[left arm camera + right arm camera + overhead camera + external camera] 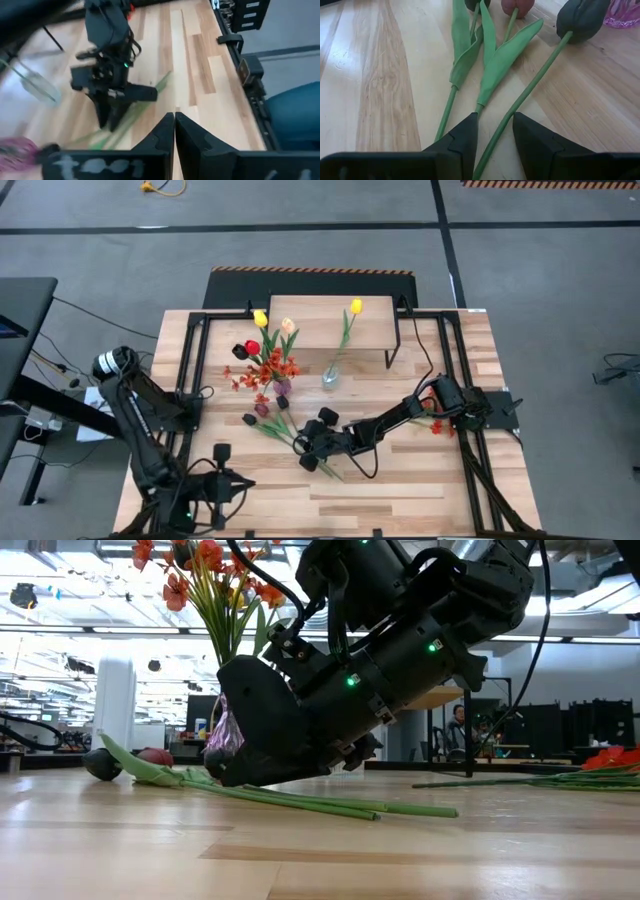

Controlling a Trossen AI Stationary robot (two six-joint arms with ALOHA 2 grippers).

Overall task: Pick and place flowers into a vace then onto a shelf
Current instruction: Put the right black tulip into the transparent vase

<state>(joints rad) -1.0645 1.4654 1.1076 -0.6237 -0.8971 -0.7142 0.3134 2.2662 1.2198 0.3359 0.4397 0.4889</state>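
Straddling one of three lying tulip stems [520, 100], right tool [492, 132] apart; left tool [174, 131] together.

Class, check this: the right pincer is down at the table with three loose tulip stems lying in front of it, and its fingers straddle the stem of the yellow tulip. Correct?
Not quite. In the right wrist view the right pincer straddles the stem of the dark maroon tulip, not a yellow one. The rest holds.

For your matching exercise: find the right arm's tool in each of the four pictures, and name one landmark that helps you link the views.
High view: the right tool sits low at table centre, over green stems.
Low view: it fills the middle, tips down on the tabletop.
Left wrist view: it stands upper left, fingers pointing down.
Right wrist view: its own two fingers at the bottom, straddling a stem.
Shared landmark: the loose tulip stems lying on the table.
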